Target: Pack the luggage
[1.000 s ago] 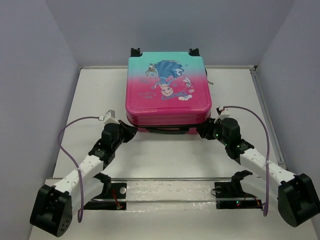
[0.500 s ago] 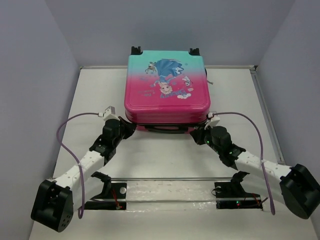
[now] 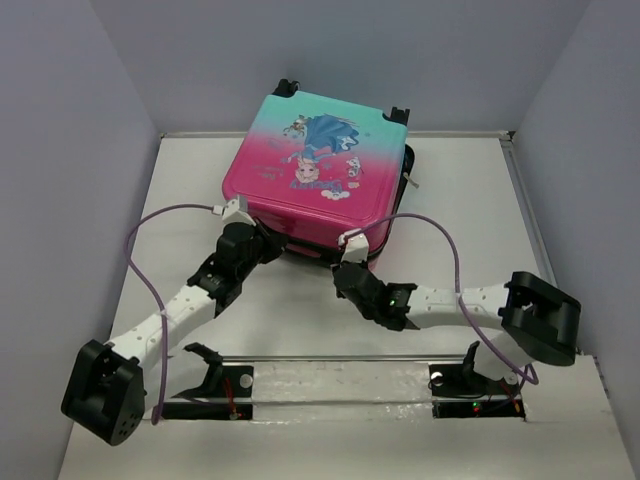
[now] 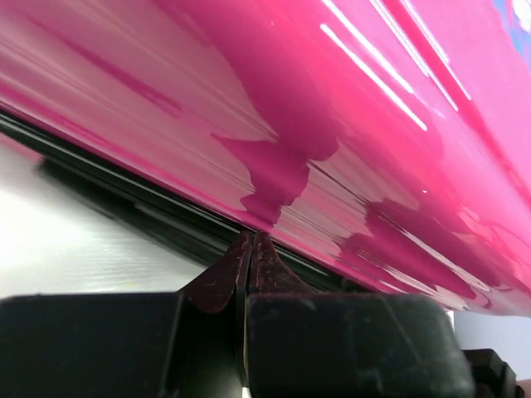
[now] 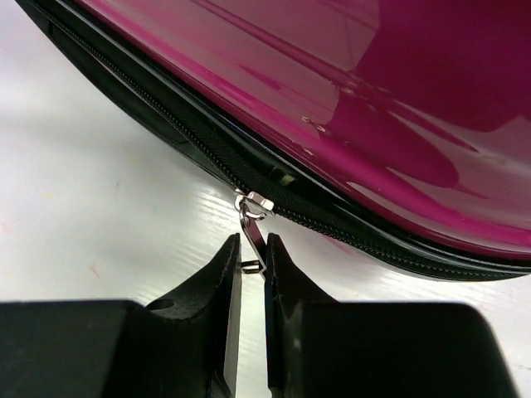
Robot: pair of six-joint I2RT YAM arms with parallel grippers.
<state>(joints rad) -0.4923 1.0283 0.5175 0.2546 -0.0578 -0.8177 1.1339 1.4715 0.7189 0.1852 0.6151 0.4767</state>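
Note:
The luggage lies flat and closed at the back of the table, pink-to-teal with a cartoon princess, turned askew. My left gripper is shut with nothing in it, its tips against the black seam under the pink shell at the near-left corner. My right gripper sits at the near edge of the case. In the right wrist view its jaws are shut on the silver zipper pull, which hangs from the black zipper track below the pink shell.
The white table is walled in grey on three sides. A clear rail with black mounts runs along the near edge between the arm bases. Purple cables loop over both arms.
The right arm swung left along the case's near edge and its jaws closed on the zipper pull. The luggage turned askew, its near-right corner moving left. The left gripper stayed shut at the corner.

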